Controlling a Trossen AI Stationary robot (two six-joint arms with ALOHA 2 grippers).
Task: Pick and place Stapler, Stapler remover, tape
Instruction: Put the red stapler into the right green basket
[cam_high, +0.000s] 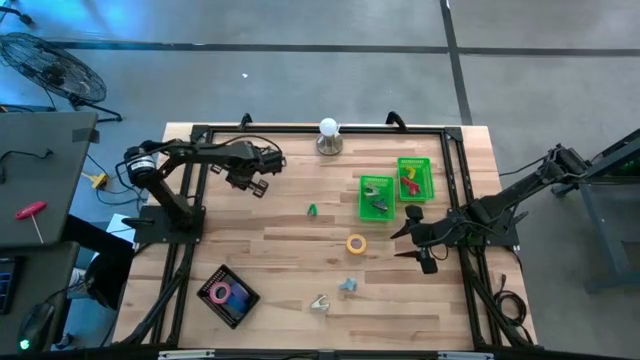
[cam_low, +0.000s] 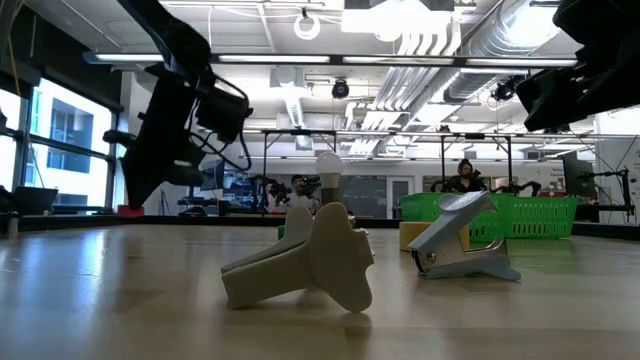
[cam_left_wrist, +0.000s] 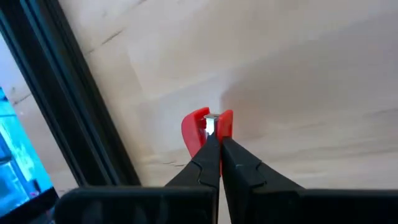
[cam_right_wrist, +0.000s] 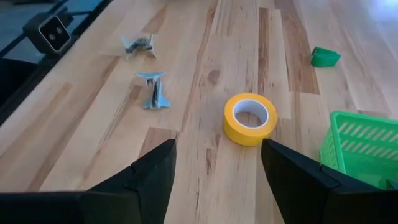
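Note:
My left gripper (cam_left_wrist: 219, 142) hangs over the table's far left part (cam_high: 255, 180), shut on a small red staple remover (cam_left_wrist: 198, 127). My right gripper (cam_right_wrist: 217, 162) is open near the right side (cam_high: 415, 240), pointing at a yellow tape roll (cam_right_wrist: 250, 118) that lies flat on the wood (cam_high: 356, 243) ahead of its fingers, untouched. A blue-grey staple remover (cam_right_wrist: 152, 88) and a beige one (cam_right_wrist: 138, 43) rest on the table nearer the front edge (cam_low: 310, 265). A pink tape roll (cam_high: 222, 293) lies in a black tray. My left gripper pinches the red staple remover between its two fingertips (cam_left_wrist: 205, 155). The red jaws and a metal piece (cam_left_wrist: 210, 123) stick out past the fingertips. The remover is lifted clear of the table.
Two green bins (cam_high: 376, 197) (cam_high: 414, 178) sit at the far right, holding small items. A light bulb on a stand (cam_high: 329, 135) is at the far edge. A small green piece (cam_high: 312, 210) lies mid-table. A black frame (cam_high: 190, 180) runs around the table.

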